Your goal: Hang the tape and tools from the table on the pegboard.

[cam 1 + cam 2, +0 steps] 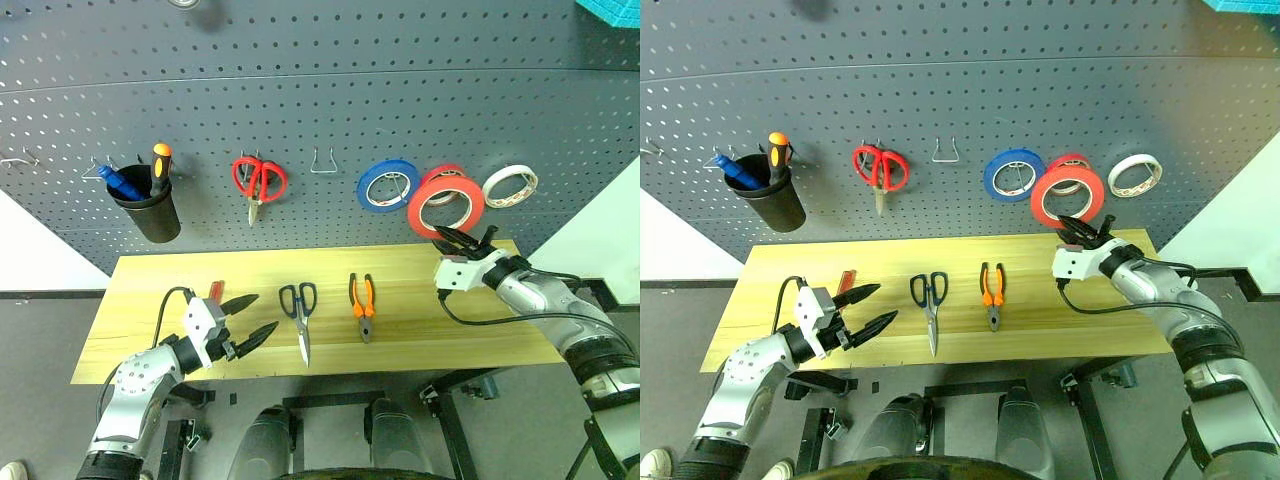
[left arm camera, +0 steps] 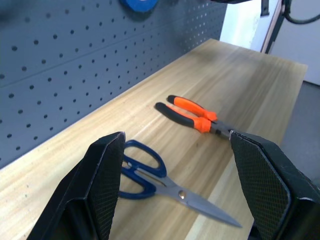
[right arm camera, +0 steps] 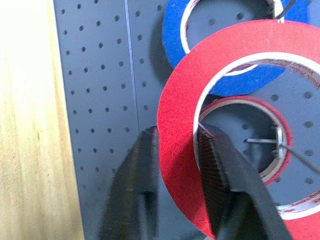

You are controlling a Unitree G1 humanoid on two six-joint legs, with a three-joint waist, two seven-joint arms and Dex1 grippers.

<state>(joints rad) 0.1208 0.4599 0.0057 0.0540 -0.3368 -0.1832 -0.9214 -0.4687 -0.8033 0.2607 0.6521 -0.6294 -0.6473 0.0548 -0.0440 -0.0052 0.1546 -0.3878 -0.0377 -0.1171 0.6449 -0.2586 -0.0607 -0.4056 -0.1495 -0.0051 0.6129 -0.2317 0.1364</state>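
Right end effector (image 1: 452,239): fingers straddling red tape (image 1: 446,203) band (at pegboard (image 1: 320,110)) | left end effector (image 1: 250,319): wide, empty, over counter (image 1: 420,320) | scissors (image 1: 299,312), pliers (image 1: 362,303): flat on counter

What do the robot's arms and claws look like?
Both arms are shiny silver-grey metal with black joints. Each ends in a white block carrying a claw of two black pointed fingers with bumpy, textured pads. A thin black cable loops beside the left claw and another beside the right claw.
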